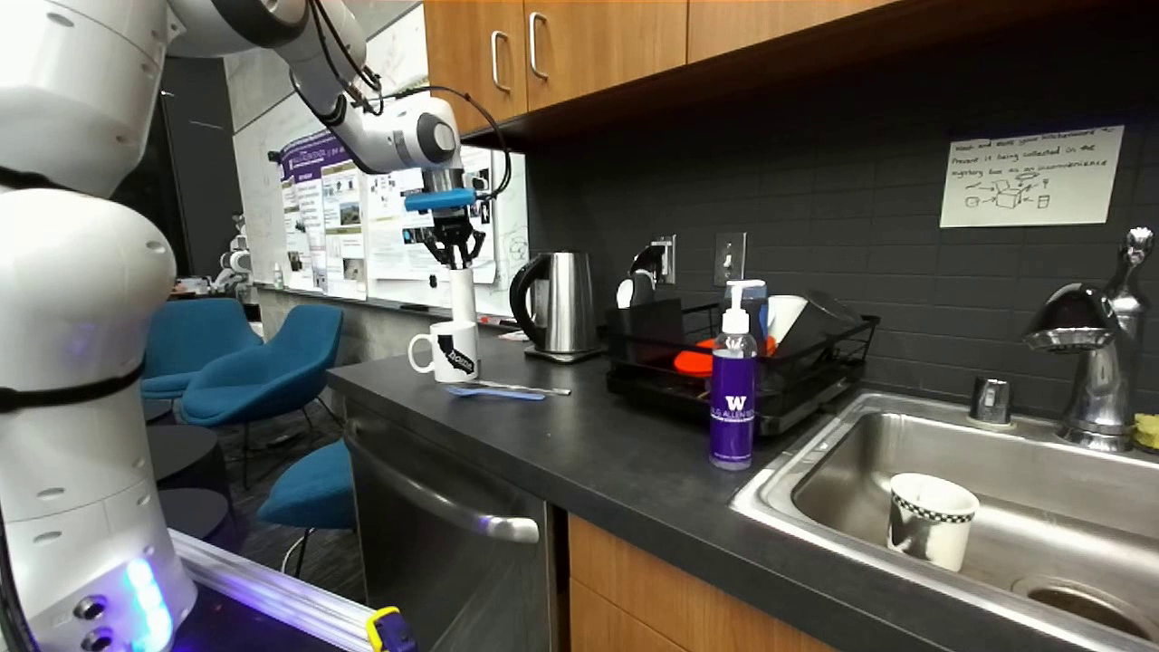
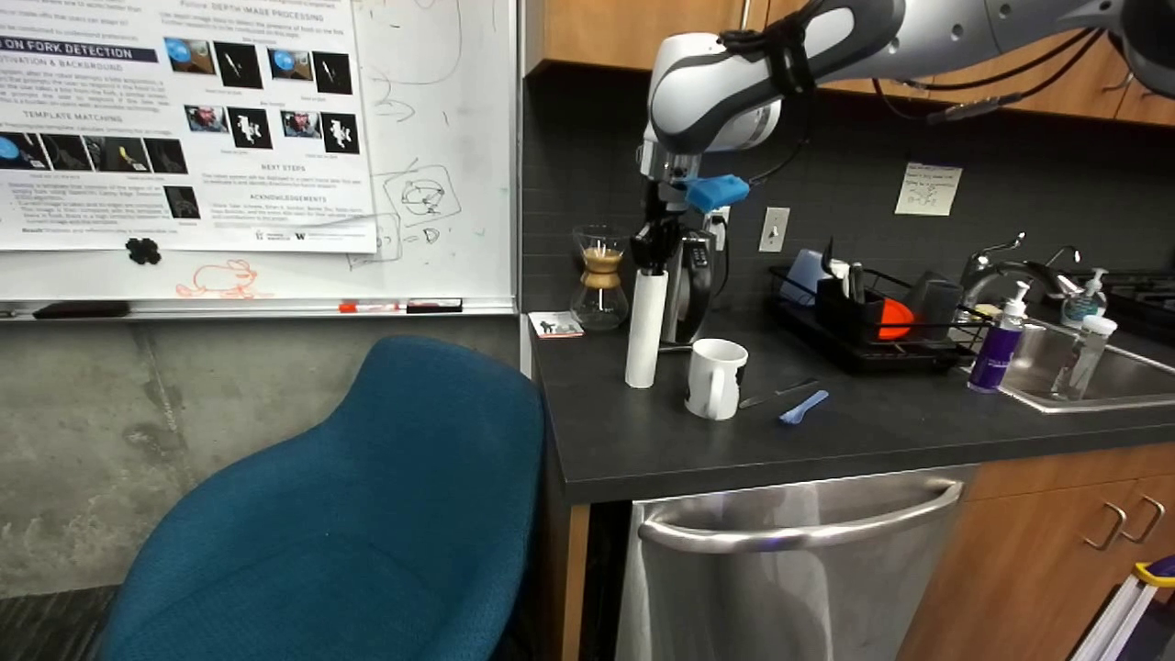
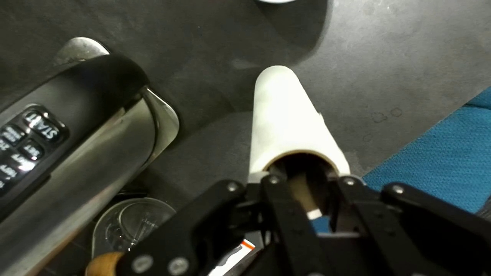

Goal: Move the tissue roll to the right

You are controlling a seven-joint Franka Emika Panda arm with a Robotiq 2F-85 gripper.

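- Black tool (image 3: 306, 178): we see it gripping the hollow upper end of the tissue roll (image 2: 646, 329), both fingers inside the rim.
- That roll stands upright toward the left end of the dark tabletop (image 2: 633, 445); we cannot be sure its base touches.
- White mug (image 1: 455, 353) with a dark mark just on the roll's near side, hiding its base from us in an exterior view.
- Steel kettle (image 1: 569, 303) just right of the roll in both exterior views.
- Glass carafe (image 2: 598, 303) to the roll's far left in an exterior view.
- Blue utensil (image 2: 804, 407) and slim metal utensil (image 2: 778, 393) lying right of the mug.
- Farther right, we find a black dish rack (image 2: 895, 359), then a purple pump bottle (image 1: 732, 407) beside the sink (image 1: 914, 444), where a white cup (image 1: 933, 521) stands.
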